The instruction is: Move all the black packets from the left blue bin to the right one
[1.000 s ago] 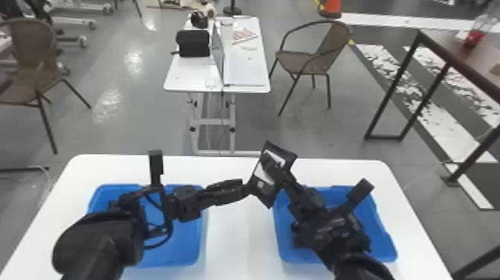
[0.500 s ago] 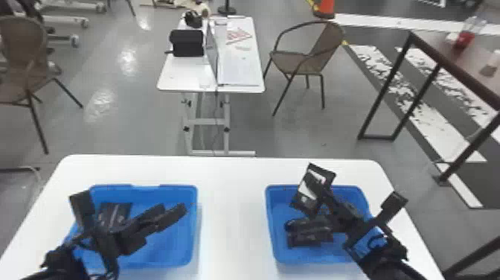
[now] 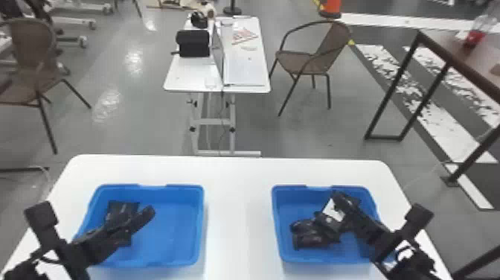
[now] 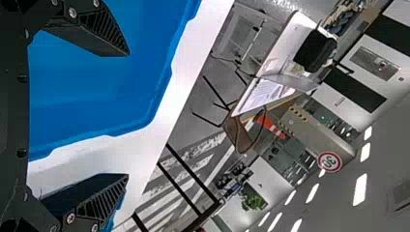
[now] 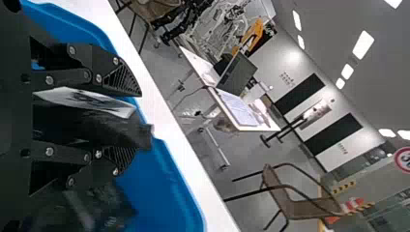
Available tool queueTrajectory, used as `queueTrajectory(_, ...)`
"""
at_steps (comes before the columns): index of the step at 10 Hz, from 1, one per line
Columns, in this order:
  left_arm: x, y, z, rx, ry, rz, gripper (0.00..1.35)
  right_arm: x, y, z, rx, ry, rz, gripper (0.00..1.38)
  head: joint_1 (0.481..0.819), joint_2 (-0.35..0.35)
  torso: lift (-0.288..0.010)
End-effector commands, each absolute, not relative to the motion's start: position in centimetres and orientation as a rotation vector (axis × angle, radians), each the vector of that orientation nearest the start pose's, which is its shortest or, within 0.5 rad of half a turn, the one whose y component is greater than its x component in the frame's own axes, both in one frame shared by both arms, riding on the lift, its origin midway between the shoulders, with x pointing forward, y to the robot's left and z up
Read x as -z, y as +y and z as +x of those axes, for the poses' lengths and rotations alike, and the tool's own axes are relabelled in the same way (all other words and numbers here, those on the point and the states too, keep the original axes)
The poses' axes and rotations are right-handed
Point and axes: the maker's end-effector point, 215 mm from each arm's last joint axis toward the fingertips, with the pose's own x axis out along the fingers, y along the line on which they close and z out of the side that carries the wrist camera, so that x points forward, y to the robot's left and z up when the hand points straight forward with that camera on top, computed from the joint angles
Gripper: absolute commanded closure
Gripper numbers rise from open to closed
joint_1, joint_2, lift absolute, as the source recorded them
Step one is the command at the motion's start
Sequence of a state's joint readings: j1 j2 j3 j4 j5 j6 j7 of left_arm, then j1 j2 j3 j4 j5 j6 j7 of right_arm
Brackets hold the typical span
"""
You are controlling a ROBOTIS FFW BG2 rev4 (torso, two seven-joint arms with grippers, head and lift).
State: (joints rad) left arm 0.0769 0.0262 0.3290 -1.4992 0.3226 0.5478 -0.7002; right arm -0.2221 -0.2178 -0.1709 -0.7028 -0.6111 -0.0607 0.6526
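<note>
In the head view, my left gripper [image 3: 139,216] is over the left blue bin [image 3: 167,260]; a black packet [image 3: 122,207] lies partly beneath the fingers. The left wrist view has the left gripper [image 4: 126,113] open, fingers wide apart with nothing between them. My right gripper [image 3: 340,203] is over the right blue bin [image 3: 277,223], opening around a black packet with a white patch [image 3: 333,210]. In the right wrist view that packet [image 5: 87,123] fills the space between the fingers of the right gripper [image 5: 135,121]. Several black packets [image 3: 310,240] lie below in the right bin.
Both bins stand on a white table [image 3: 238,208] with a bare strip between them. Beyond its far edge are a smaller white table [image 3: 186,80], a brown chair [image 3: 305,61] and a dark-framed table [image 3: 472,70].
The grippers have moved apart from where they met between the bins. The right one carried its packet right and down over the right bin; the left one went left and down over the left bin.
</note>
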Motion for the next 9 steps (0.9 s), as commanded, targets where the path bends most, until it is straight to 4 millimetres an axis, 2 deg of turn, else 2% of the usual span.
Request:
queueTrajectory(1,49.3,25.9,49.0,0.348,0.521,-0.437,0.15,49.0,-37.3,56.5,-0.124,0.157,0.409,0.05,0.695,-0.112,0.000)
queueTrajectory(2,49.3,29.5,48.6,0.271,0.577,-0.321,0.15,45.7,-38.1,56.3,-0.060,0.100,0.312,0.16,0.695,-0.118,0.000)
queueTrajectory(3,50.1,32.8,47.7,0.190,0.655,-0.253,0.15,43.0,-37.6,55.5,-0.040,0.036,0.297,0.22,0.695,-0.120,0.000)
queueTrajectory(4,50.4,35.2,47.7,0.122,0.693,-0.207,0.15,41.5,-36.8,54.6,-0.046,-0.009,0.326,0.25,0.695,-0.089,0.000)
queueTrajectory(5,51.2,37.3,47.8,0.049,0.719,-0.189,0.15,40.3,-35.1,53.7,-0.069,-0.044,0.361,0.25,0.695,-0.063,0.000)
queueTrajectory(6,52.4,36.6,48.8,0.043,0.744,-0.202,0.15,39.7,-34.0,53.2,-0.098,-0.065,0.394,0.25,0.695,-0.014,0.000)
queueTrajectory(7,53.9,33.5,50.5,0.097,0.764,-0.260,0.15,39.4,-32.8,53.0,-0.132,-0.077,0.416,0.25,0.695,0.026,0.000)
queueTrajectory(8,54.7,31.2,52.1,0.132,0.784,-0.284,0.15,39.4,-31.7,53.0,-0.159,-0.077,0.431,0.25,0.695,0.028,0.000)
queueTrajectory(9,55.2,30.6,53.3,0.132,0.799,-0.288,0.15,39.5,-30.9,53.2,-0.176,-0.074,0.444,0.25,0.695,0.012,0.000)
